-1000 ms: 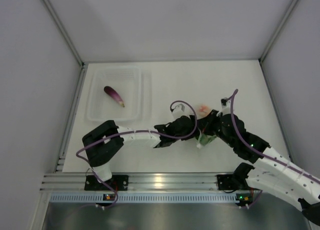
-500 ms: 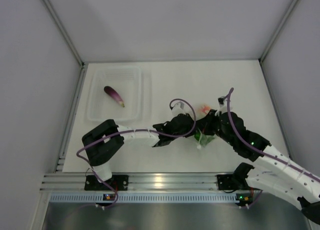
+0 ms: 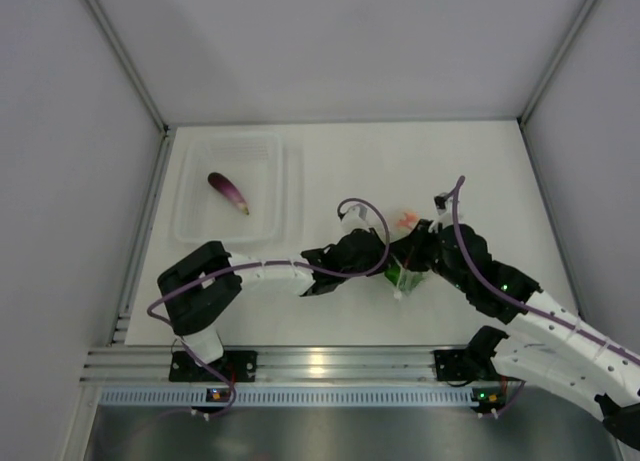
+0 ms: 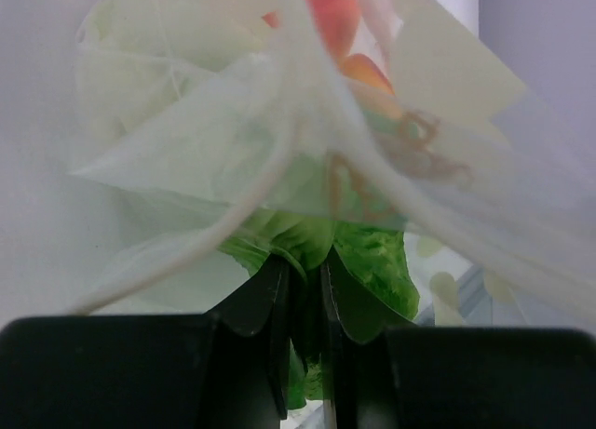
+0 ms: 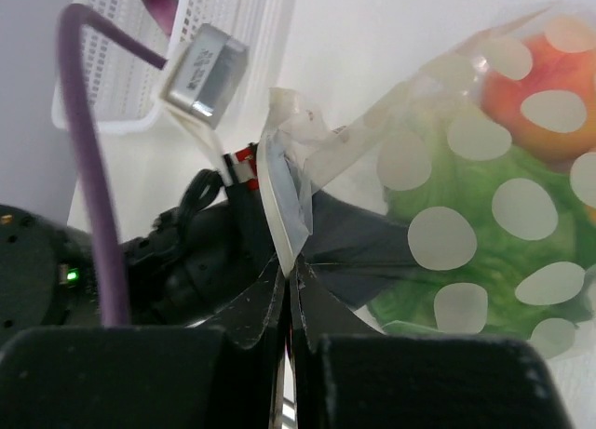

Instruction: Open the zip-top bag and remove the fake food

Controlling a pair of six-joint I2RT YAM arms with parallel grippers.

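White table (image 3: 450, 161); left tool (image 4: 303, 278) tight on lettuce (image 4: 374, 266); right tool (image 5: 287, 282) tight on zip-top bag (image 5: 410, 161).

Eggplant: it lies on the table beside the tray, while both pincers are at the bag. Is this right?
Not quite. The eggplant lies inside the tray, not beside it, as the top view shows. The rest holds: the left pincer grips the lettuce in the bag, the right pincer the bag's edge.
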